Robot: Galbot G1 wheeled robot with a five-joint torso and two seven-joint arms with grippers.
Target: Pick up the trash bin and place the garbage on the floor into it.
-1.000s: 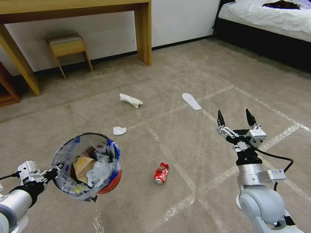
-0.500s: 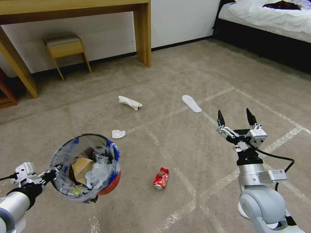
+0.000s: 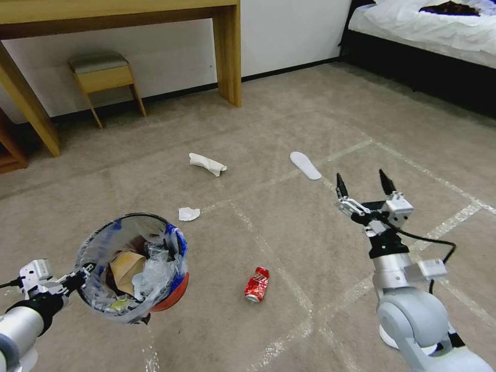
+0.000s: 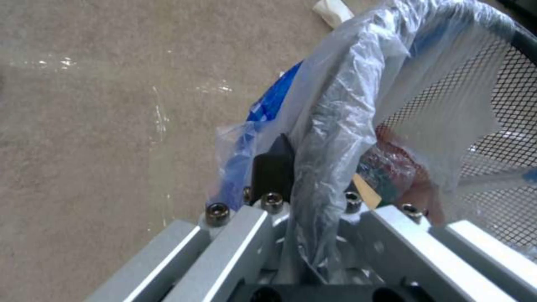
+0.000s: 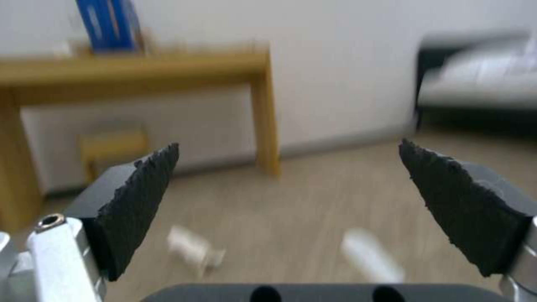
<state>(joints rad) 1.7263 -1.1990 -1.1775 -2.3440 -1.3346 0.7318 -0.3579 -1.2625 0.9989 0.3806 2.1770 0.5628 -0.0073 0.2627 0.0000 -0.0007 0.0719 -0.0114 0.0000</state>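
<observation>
A: Where is the trash bin (image 3: 132,268) held?

B: It is carried clear of the floor (image 3: 289,113) at the near left, tilted, with its dark rim clamped between the jaws of the left gripper (image 3: 82,272). In the left wrist view the crinkly liner (image 4: 335,109) is seen pinched together with the rim. A brown paper bag (image 3: 125,264) and crumpled plastic are seen inside the bin.

A: And the right gripper (image 3: 361,182)?

B: It is held above the carpet at the right, jaws wide apart, nothing between them (the black fingertips (image 5: 140,201) are seen spread in the right wrist view).

A: What garbage is left on the floor?

B: A crushed red can (image 3: 257,284) is lying near the robot, between the bin and the right arm. A small crumpled tissue (image 3: 188,213) is lying just beyond the bin. Farther off, a crumpled white piece (image 3: 206,164) is seen to the left and a flat white slipper (image 3: 305,165) to the right, well apart from each other. All four are lying among the shiny tape lines (image 3: 268,253) on the carpet.
</observation>
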